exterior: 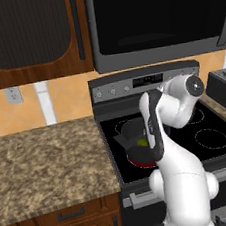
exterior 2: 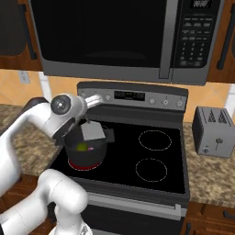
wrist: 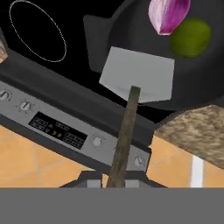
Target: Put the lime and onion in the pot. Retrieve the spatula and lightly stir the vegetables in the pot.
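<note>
Jaws clamped on the spatula (wrist: 137, 81) handle — blade over the pot (exterior 2: 86, 154); arm bent above it

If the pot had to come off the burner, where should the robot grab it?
By a flat side handle of the pot, probably coming in from the side, jaws above and below it. The round body looks too wide, and the spatula hangs over the opening.
</note>
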